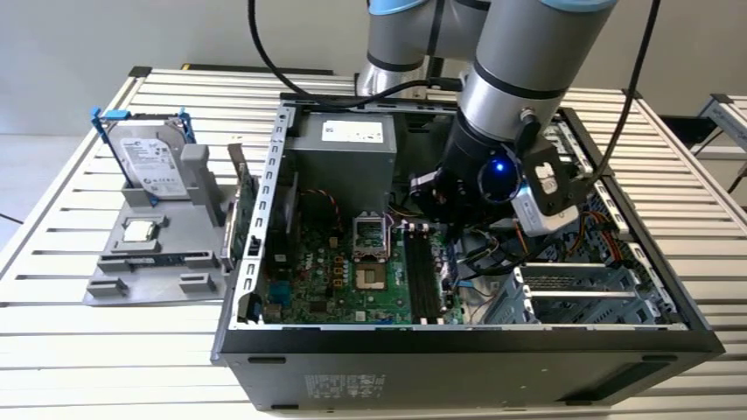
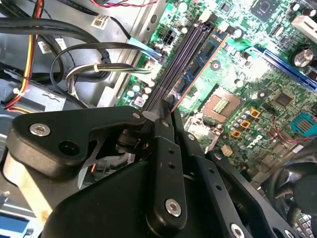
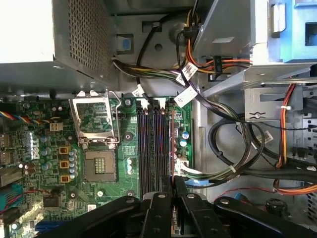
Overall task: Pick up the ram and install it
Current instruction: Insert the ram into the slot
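The installing step is in hand. The black, angular metal gripper (image 3: 172, 182) is low inside the open dark steel computer case (image 1: 467, 337), over the bank of long black plastic memory slots (image 3: 151, 144) to the exterior view's right of the square silver processor socket (image 3: 99, 166).

The ram (image 2: 208, 49), a thin blue-green board stick with small dark chips and a bright edge, stands on edge along the memory slots. In both wrist views its near end runs straight in between the fingertips. The two fingers are drawn close together and seem to pinch that end of the stick. Whether the stick is fully down in its slot I cannot tell.

As I judge it, the pick-up is done and the seating is the matter now. That calls for the stick to sit square along the slot and to be pressed evenly downward, since a thin board tilts or binds easily.

The green motherboard (image 1: 327, 289) is glossy and crowded with small parts. A perforated grey metal power supply box (image 1: 345, 157) lies at the far side. Smooth black and orange cable bundles (image 3: 233, 148) loop just beside the slots, near the gripper.
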Robot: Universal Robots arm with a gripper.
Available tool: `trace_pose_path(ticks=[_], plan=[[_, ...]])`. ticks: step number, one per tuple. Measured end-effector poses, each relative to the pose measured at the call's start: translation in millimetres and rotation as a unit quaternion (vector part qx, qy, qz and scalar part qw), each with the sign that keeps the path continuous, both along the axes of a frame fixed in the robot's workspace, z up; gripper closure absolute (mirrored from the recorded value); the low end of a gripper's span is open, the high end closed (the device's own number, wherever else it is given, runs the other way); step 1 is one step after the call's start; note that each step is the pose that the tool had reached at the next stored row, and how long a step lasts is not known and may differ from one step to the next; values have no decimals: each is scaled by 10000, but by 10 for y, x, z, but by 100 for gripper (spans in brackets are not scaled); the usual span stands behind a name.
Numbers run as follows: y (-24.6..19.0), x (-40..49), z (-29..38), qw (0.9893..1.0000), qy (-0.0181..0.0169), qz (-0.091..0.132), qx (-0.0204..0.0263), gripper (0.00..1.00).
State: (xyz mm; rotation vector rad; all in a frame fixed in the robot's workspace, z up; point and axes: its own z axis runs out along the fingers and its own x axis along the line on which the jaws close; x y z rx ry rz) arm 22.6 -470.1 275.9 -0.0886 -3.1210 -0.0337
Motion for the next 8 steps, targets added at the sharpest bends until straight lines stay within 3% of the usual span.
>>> trace_pose_path(ticks=[8], plan=[[0, -3, -56, 10000, 0, 0, -1, 100]])
